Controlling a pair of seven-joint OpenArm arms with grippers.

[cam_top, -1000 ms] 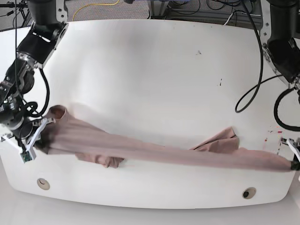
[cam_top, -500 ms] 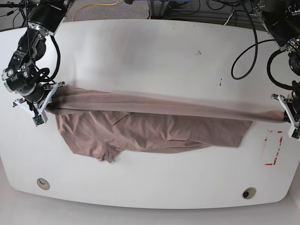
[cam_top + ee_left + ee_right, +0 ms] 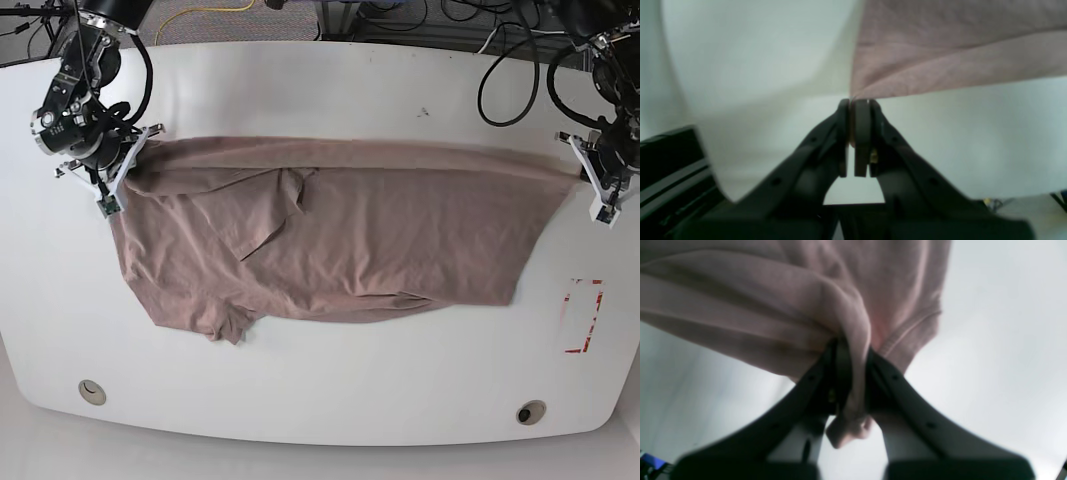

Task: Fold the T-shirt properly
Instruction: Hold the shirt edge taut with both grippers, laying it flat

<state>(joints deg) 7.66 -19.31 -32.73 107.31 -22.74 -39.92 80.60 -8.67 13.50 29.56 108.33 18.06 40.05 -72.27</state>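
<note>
The mauve-tan T-shirt (image 3: 340,240) lies spread across the white table (image 3: 330,100), its far edge pulled taut between both grippers. At the right of the base view, my left gripper (image 3: 585,178) is shut on one corner of the shirt. The left wrist view shows the gripper (image 3: 857,101) pinching the tip of the cloth (image 3: 940,56). At the left of the base view, my right gripper (image 3: 124,176) is shut on the other end. In the right wrist view, this gripper (image 3: 851,351) holds a bunched fold of fabric (image 3: 773,306). A sleeve (image 3: 225,325) points toward the near edge.
A red outlined rectangle (image 3: 583,317) is marked on the table near the right side. Two round holes (image 3: 92,391) (image 3: 531,411) sit close to the near edge. Cables (image 3: 520,60) hang behind the table's far edge.
Both grippers have carried the shirt's edge from near the front edge toward the far side. The shirt has opened from a stretched band into a wide sheet lying on the table.
</note>
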